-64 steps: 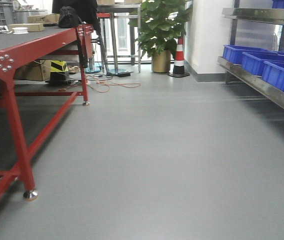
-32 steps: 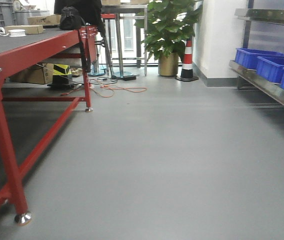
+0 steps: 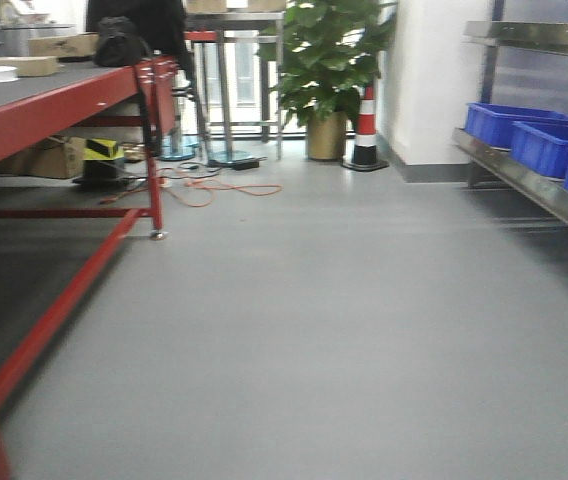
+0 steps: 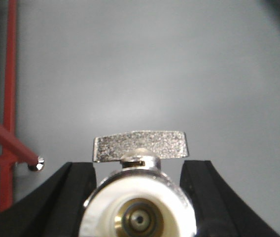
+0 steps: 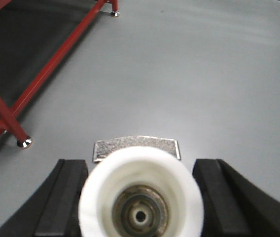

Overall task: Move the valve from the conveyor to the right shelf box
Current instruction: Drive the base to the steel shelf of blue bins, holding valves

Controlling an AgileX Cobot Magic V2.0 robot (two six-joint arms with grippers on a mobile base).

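Evidently mid-carry, the left hand pinches one valve and the right hand another valve, so next they must reach the blue boxes on the right shelf.

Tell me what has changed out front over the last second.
The base rolled forward down the aisle: the red table slid left and its near foot dropped out of frame. The plant, cone and blue bins stayed ahead, barely shifted. No earlier wrist views; now the left gripper clamps the left valve, the right gripper the right valve.
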